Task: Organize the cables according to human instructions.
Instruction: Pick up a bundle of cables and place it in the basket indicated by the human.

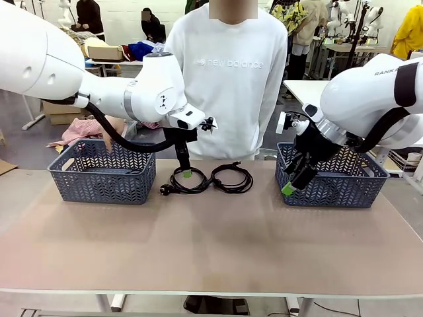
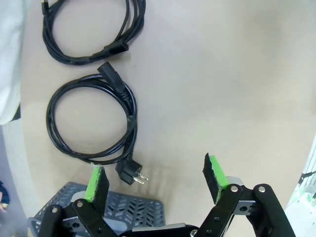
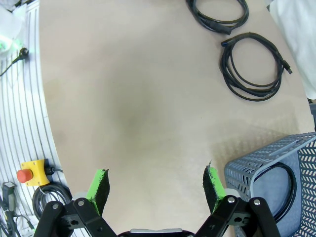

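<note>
The cables are black on a plain beige tabletop. Both baskets are slate blue, their walls cut in a herringbone pattern. The arms are white, the fingers black with bright green pads. The person's sweatshirt is white with pale lettering. A yellow box carries a red button.

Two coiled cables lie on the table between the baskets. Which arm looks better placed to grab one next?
Left arm, probably: its jaws hang open close over the coil with the two-pin plug. On the right arm the jaws, open too, sit by the right basket, farther from both coils.
</note>
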`<state>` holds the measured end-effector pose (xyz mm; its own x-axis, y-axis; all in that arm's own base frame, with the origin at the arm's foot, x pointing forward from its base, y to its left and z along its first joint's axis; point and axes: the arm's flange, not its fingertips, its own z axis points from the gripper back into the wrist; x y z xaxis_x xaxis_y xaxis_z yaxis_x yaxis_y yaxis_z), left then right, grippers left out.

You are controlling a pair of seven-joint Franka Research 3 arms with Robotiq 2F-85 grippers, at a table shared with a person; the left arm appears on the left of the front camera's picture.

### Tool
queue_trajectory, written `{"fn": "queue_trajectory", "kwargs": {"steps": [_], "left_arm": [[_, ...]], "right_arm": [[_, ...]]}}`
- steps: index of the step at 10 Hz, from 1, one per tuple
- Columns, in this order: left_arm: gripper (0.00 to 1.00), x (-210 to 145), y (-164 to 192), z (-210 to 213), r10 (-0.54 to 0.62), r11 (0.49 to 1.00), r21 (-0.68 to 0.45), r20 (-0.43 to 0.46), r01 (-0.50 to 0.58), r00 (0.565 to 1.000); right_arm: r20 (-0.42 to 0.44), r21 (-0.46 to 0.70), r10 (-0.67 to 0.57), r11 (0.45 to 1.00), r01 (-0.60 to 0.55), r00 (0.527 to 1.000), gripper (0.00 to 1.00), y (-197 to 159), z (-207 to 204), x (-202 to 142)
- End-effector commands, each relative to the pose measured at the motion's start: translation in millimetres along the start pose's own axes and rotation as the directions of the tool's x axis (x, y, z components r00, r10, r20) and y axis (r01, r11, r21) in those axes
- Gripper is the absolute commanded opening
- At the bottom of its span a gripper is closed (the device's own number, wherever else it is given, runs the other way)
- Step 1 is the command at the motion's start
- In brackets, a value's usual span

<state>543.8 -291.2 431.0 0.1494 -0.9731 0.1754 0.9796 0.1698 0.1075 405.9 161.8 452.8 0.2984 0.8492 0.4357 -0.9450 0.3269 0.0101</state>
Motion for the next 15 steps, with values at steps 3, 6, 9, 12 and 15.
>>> {"fn": "queue_trajectory", "kwargs": {"steps": [3,6,9,12,15], "left_arm": [[1.0,20,15,-31,0.037,0.998,0.048,-0.054,-0.034,0.998],[1.0,25,15,-55,0.044,0.997,0.07,-0.089,-0.038,0.995],[1.0,22,19,-74,0.028,0.995,0.094,-0.117,-0.017,0.993],[1.0,18,24,-89,0.019,0.998,0.067,-0.134,-0.01,0.991],[1.0,18,27,-102,-0.007,0.999,0.045,-0.155,0.014,0.988]], "right_arm": [[0.003,-0.003,-0.003,1.0,0.003,1.0,1.0,1,1,0],[0.003,-0.003,-0.003,1.0,0.003,1.0,1.0,1,1,0],[0.003,-0.003,-0.003,1.0,0.003,1.0,1.0,1,1,0],[0.003,-0.003,-0.003,1.0,0.003,1.0,1.0,1,1,0],[0.003,-0.003,-0.003,1.0,0.003,1.0,1.0,1,1,0]]}}
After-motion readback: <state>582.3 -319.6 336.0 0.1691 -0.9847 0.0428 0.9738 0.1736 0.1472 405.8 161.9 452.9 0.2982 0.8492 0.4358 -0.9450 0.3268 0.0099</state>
